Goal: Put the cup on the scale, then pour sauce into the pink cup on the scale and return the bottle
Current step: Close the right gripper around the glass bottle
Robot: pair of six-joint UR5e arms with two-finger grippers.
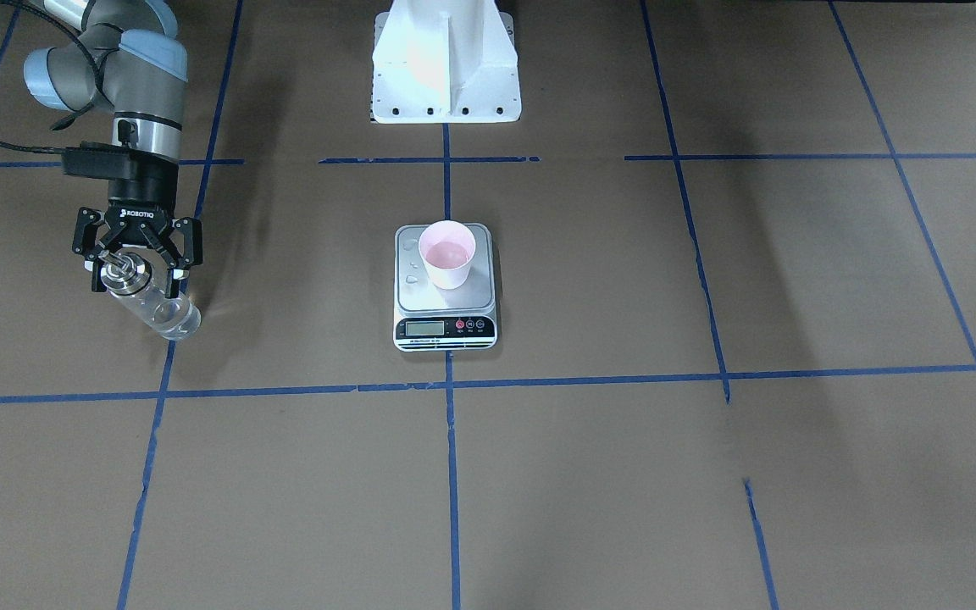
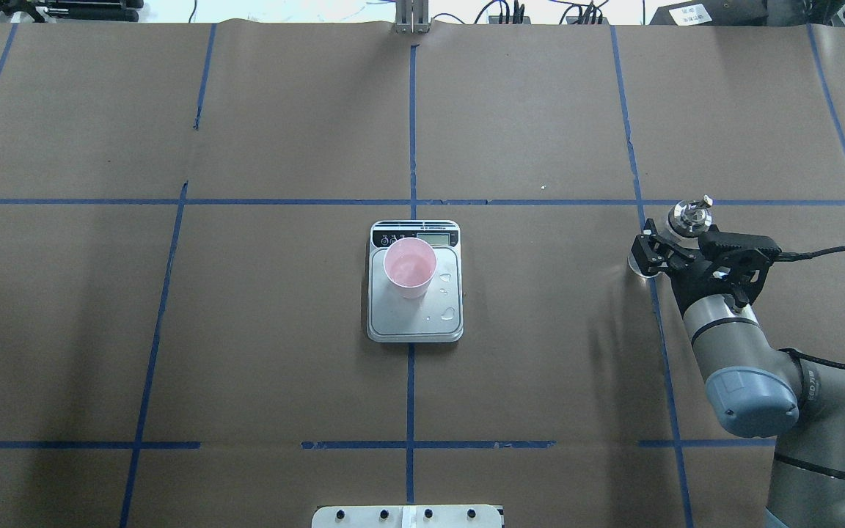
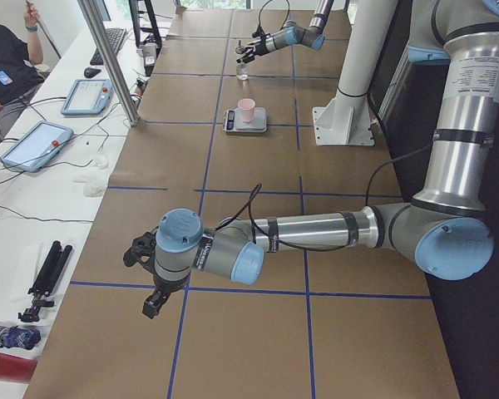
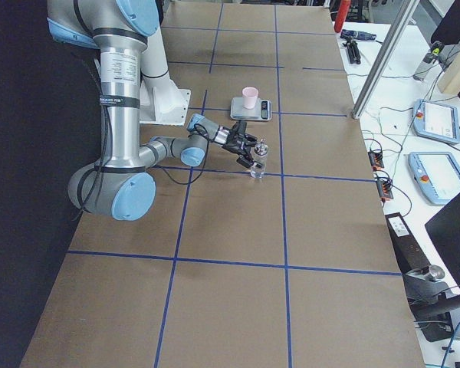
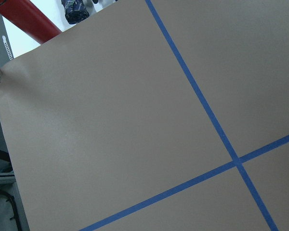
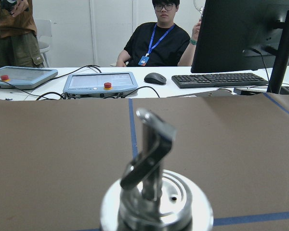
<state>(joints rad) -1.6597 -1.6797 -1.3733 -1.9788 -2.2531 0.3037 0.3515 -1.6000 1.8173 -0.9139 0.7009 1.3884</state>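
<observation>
Bottle [image 1: 162, 313]: upright, frame left, right claw [image 1: 134, 277] astride its neck; gripping or slack, you cannot tell. Cup [image 1: 447, 254]: on scale [image 1: 478, 292], centre, liquid inside. Risk: withdraw askew and a finger [image 1: 176, 273] clips the cap [image 1: 122, 269], toppling it. Room: open paper [image 1: 302, 280] all round, its edges well away.
</observation>
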